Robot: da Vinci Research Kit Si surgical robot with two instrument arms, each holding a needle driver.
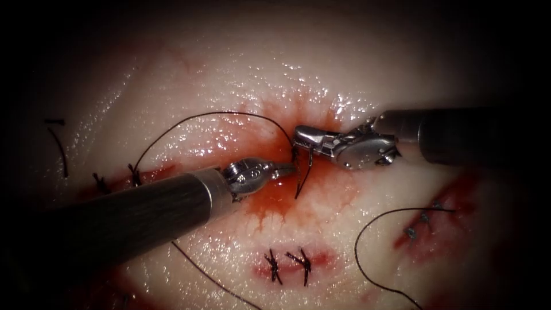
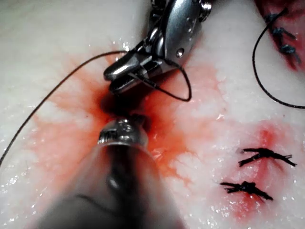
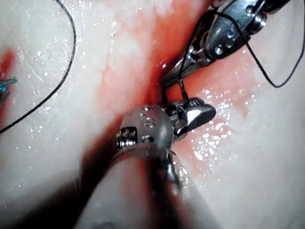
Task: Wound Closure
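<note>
Left hand [image 1: 285, 170] tip just over red-stained tissue [image 1: 275, 198], grasp unclear.

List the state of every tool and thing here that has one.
Left tool: fingers shut on the thread.
Right tool: fingers slightly open, the thread looped around them.
Thread: slack, arcing from the left stitches to the tools' tips.
Lower stitches: tied, ends cut short.
Red fluid: pooled on the tissue beneath the tips.

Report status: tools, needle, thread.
Right tool slightly open at the cut, thread looped around it. Left tool beside it, jaws unclear. Needle not made out. Tissue wet with red fluid.
</note>
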